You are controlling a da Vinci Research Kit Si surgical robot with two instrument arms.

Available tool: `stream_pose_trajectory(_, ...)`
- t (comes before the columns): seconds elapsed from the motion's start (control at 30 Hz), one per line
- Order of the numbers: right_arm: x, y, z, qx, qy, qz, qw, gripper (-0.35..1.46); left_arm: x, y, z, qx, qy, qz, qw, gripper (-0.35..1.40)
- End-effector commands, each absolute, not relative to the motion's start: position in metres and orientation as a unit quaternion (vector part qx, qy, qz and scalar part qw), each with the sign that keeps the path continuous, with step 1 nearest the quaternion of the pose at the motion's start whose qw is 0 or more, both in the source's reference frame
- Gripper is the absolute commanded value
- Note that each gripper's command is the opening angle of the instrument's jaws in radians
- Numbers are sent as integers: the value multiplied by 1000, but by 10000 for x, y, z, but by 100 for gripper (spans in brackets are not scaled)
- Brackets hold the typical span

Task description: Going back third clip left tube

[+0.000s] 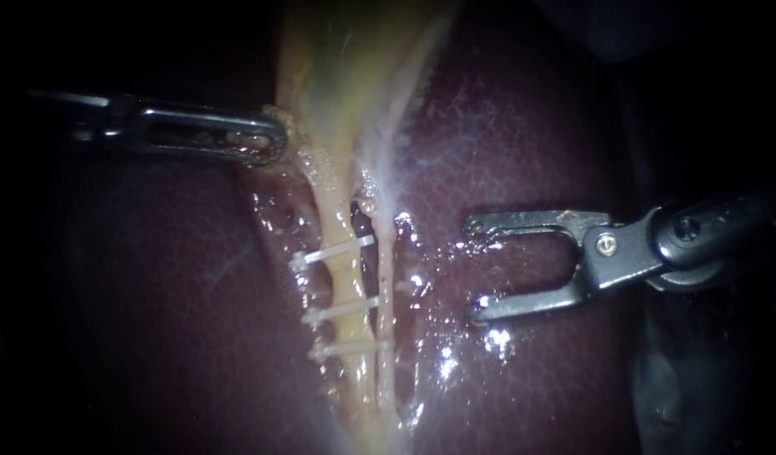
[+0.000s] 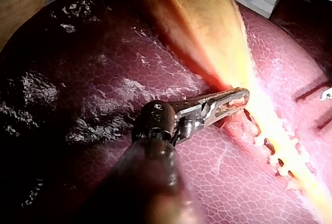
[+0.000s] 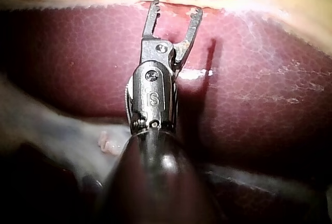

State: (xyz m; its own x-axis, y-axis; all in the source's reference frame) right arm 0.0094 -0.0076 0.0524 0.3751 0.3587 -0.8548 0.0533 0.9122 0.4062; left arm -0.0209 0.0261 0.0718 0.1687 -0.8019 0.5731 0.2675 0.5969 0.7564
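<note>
claw of right instrument [image 1: 473,268] spread wide, empty, over liver [image 1: 531,126], just beside right tube [image 1: 384,286] but clear of it. beyond: left tube [image 1: 347,291] carrying three clips [image 1: 341,310], each seated across it. farther: claw of left instrument [image 1: 265,143] pinching gallbladder [image 1: 337,67] edge, tubes taut. risk: open tips snag right tube or clip if retreat path drifts toward tubes. left grip slipping would slacken tubes, strain clips.
</note>
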Motion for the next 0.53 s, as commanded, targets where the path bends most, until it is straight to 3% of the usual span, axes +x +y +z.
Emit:
stream_pose_trajectory(0.03, 93, -76, 524, 187, 551, 94, 808, 49, -210, 261, 721, 252, -525, -371, 723, -35)
stream_pose_trajectory(0.53, 92, -76, 524, 187, 551, 94, 808, 49, -211, 265, 729, 254, -526, -368, 723, -35)
